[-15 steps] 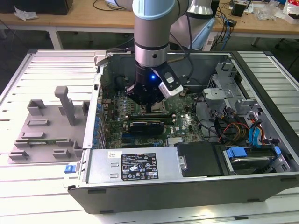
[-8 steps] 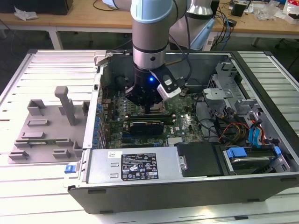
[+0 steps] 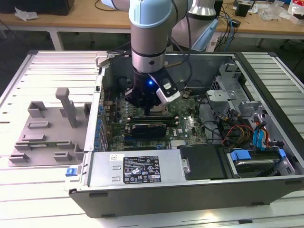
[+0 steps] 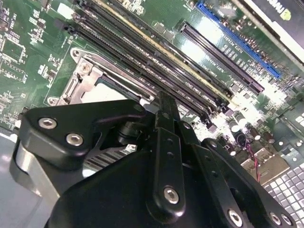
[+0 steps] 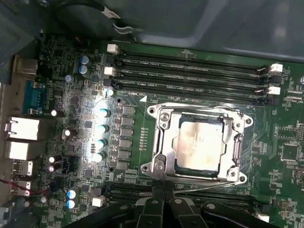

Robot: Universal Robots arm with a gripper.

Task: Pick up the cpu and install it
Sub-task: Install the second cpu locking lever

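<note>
In the exterior view the arm reaches straight down into the open computer case (image 3: 190,190), which lies on its side on the slatted counter (image 3: 47,190). The hand (image 3: 148,110) hangs low over the green motherboard (image 3: 190,128), right above the socket area near the middle of the board. To the exterior view's left of the case sits the grey fixture tray (image 3: 47,137), well apart from the hand. From here I cannot tell whether the hand is open or closed.

In the second wrist view the black linkage of the hand (image 4: 166,111) comes to a narrow tip beside the metal socket frame (image 4: 83,78), with the long memory slots (image 4: 156,61) running past it. The tip looks drawn together with nothing between it.

In the first wrist view the cpu (image 5: 198,145) lies flat inside the socket frame (image 5: 159,142), its silver-grey top showing, square with the frame opening. The hand's tip (image 5: 164,194) sits just beside the frame's edge, apart from the cpu, gripping nothing.
</note>
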